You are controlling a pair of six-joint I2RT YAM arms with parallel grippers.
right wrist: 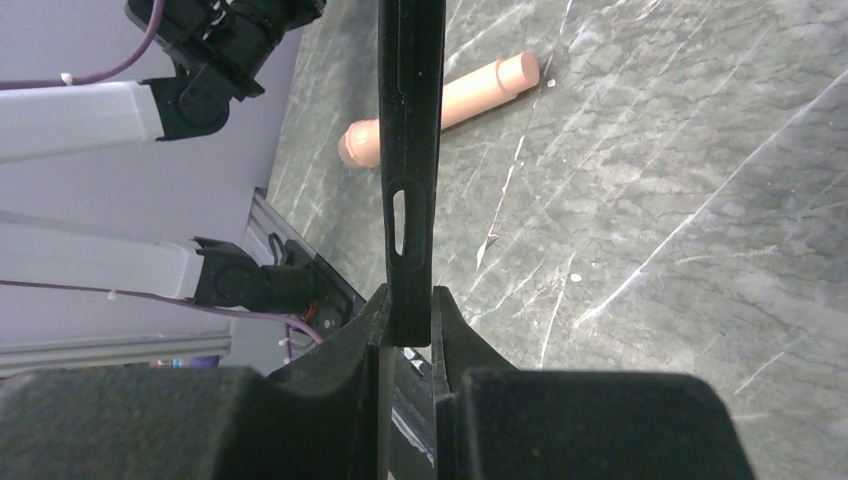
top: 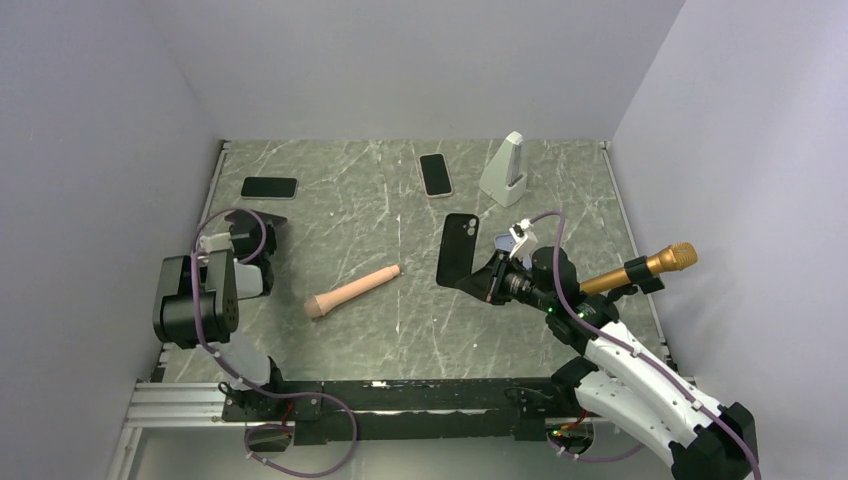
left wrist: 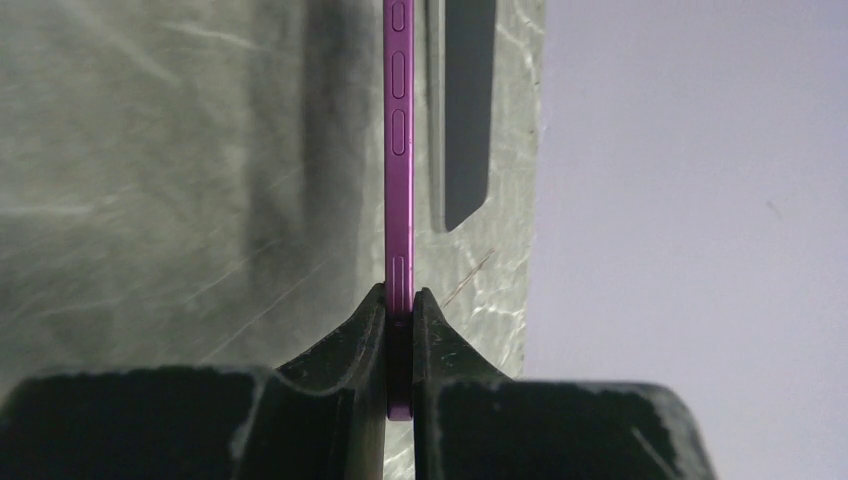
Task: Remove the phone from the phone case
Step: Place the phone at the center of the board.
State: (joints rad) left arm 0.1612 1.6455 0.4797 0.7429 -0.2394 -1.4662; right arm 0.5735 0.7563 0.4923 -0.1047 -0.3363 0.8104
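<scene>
My left gripper [left wrist: 400,300] is shut on a purple phone [left wrist: 399,150], held edge-on with its side buttons showing, above the table near the left wall. In the top view the left gripper [top: 260,225] is at the far left, and the phone is hard to make out there. My right gripper [right wrist: 408,305] is shut on the bottom edge of a black phone case [right wrist: 410,150]. In the top view the case [top: 458,250] stands upright, with its camera cut-out at the top, just left of the right gripper [top: 490,275].
A black phone [top: 269,187] lies flat at the back left, beside the left gripper. A pink cylinder [top: 352,291] lies mid-table. Another phone [top: 435,174] and a white wedge stand [top: 503,170] sit at the back. A gold microphone [top: 645,268] lies at the right.
</scene>
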